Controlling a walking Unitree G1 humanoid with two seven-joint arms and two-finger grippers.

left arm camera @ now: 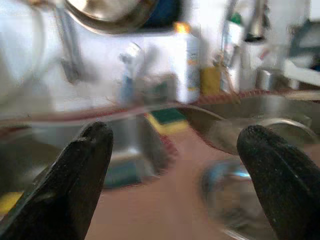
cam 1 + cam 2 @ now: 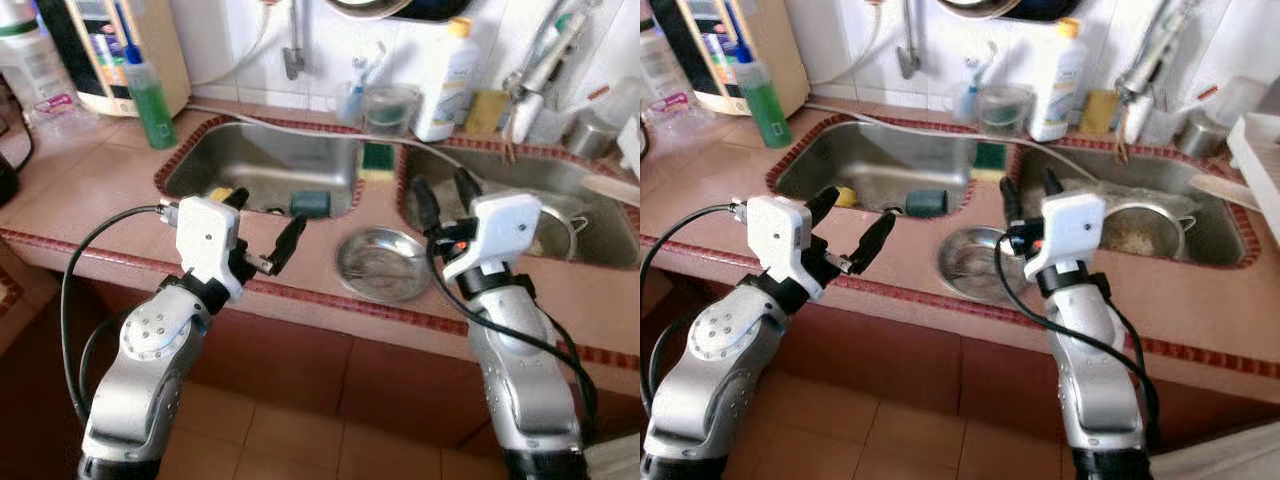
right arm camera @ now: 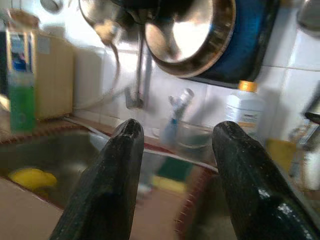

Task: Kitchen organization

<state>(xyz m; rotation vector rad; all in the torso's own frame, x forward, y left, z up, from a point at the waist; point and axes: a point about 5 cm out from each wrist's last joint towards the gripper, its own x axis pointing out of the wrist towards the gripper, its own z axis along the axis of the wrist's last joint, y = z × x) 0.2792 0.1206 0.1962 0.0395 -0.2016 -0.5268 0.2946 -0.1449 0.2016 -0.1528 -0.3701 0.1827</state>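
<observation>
Steel bowl (image 2: 383,263) (round, shiny) on tiled counter (image 2: 90,190) | left tool (image 2: 262,228) wide | right tool (image 2: 445,196) wide

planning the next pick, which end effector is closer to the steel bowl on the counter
Right. The right end effector hangs just beside the steel bowl, over its sink-side edge. The left end effector is open over the counter's front edge, farther off on the bowl's other side.

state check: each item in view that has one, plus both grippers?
left gripper: open, empty, raised over the counter's front edge
right gripper: open, empty, beside the right sink
steel bowl: upright on the counter, fork inside
pot: upright in the right sink
green bottle: upright, capped
white bottle: upright, capped
sponge: flat on the divider between the sinks
</observation>
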